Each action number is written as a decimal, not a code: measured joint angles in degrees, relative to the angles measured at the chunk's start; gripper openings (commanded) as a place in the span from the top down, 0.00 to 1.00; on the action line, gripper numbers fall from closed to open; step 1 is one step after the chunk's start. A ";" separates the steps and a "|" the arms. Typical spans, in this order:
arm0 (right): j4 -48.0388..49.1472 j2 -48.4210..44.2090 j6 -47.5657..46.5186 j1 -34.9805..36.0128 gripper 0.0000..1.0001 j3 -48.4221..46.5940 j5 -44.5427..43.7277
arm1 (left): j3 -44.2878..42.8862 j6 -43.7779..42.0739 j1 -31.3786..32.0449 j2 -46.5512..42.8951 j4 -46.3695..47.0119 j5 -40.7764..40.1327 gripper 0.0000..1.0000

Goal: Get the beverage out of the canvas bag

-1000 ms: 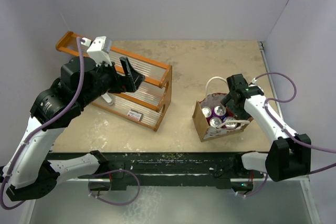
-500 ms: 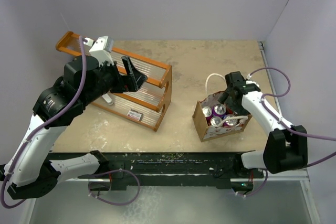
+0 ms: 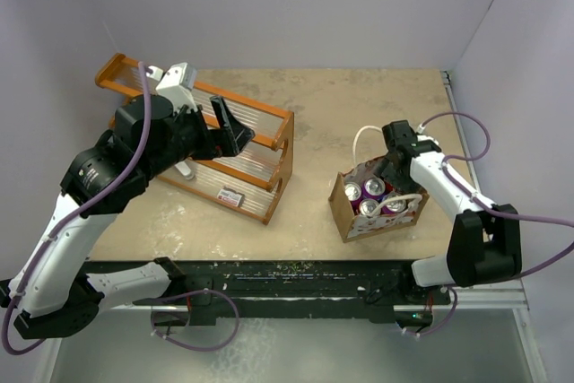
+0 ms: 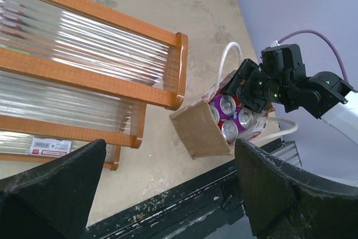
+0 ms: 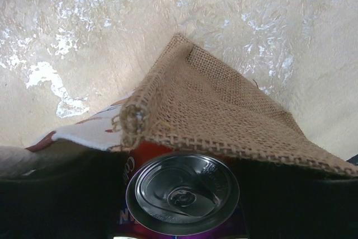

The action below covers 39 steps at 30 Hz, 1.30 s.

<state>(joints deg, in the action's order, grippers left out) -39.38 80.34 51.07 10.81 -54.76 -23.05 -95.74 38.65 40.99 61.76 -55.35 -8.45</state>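
Note:
The canvas bag (image 3: 352, 215) stands at the table's front right with its white handles (image 3: 360, 141) spread, holding several purple and red beverage cans (image 3: 374, 188). My right gripper (image 3: 391, 170) reaches down into the bag's far side. In the right wrist view its dark fingers (image 5: 56, 194) stand open on either side of one can's silver top (image 5: 182, 193), just under the burlap wall (image 5: 224, 110). My left gripper (image 3: 231, 125) is open and empty, raised above the wooden rack. The left wrist view also shows the bag (image 4: 201, 132) and cans (image 4: 229, 104).
An orange wooden rack (image 3: 265, 145) with clear ribbed panels lies at the left middle; it also shows in the left wrist view (image 4: 112, 82). White walls close the back and both sides. The black table edge (image 3: 296, 271) runs along the front.
My right gripper has moved forward and down into the bag, over a can. My left arm has shifted slightly to the right above the rack.

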 measured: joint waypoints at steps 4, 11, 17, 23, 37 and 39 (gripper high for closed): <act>-0.37 -0.09 -1.03 0.00 0.46 -0.33 0.13 | 1.20 1.33 0.00 -0.35 0.00 0.55 0.01; -1.99 -0.83 -2.29 -0.24 0.70 -1.70 1.77 | 3.45 3.58 0.00 -1.60 -0.02 1.07 0.01; -4.57 -4.68 -2.95 -0.61 0.78 -4.11 3.19 | 3.82 4.94 0.00 -2.73 -0.02 1.49 0.01; -6.80 -9.60 -3.08 -0.68 0.83 -6.49 4.20 | 4.31 6.23 0.00 -3.30 -0.04 2.05 0.01; -8.92 -24.24 -3.37 -0.57 1.00 -6.75 11.30 | 4.70 7.28 0.00 -4.24 -0.04 2.51 0.01; -9.03 -25.62 -3.54 -0.52 1.00 -6.75 13.11 | 4.70 7.30 0.00 -4.37 -0.09 2.60 0.01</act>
<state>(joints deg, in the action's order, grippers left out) -48.40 54.72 47.53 10.28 -61.52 -9.93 -91.05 45.95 40.99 57.39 -55.44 -5.85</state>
